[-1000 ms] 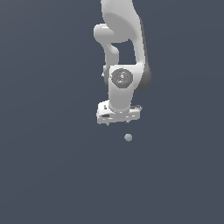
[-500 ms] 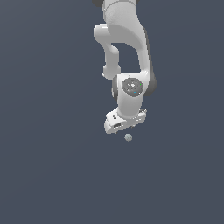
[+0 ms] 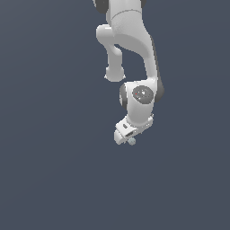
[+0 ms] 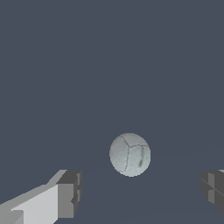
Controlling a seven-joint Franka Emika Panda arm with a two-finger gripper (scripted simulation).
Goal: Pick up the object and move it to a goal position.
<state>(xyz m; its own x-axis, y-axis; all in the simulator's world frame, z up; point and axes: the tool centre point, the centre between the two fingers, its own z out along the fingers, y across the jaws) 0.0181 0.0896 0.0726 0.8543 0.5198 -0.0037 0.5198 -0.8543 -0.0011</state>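
In the exterior view the white arm [image 3: 134, 54] bends down from above, and its gripper [image 3: 127, 138] is low, just over the small pale grey-green ball [image 3: 132, 141]. The ball shows only partly there, at the lower edge of the gripper, toward the exterior view's right of it. It lies on the plain dark grey table [image 3: 54, 179].

In the wrist view the ball [image 4: 130, 154] is seen clearly, round, with thin dark lines on its surface. The fingers [image 4: 70, 192] are spread apart, released, with a wide gap. One finger is on each side of the ball, and the second finger [image 4: 213, 186] is at the picture's border. The ball is between them but a bit beyond the tips, and neither finger touches it.
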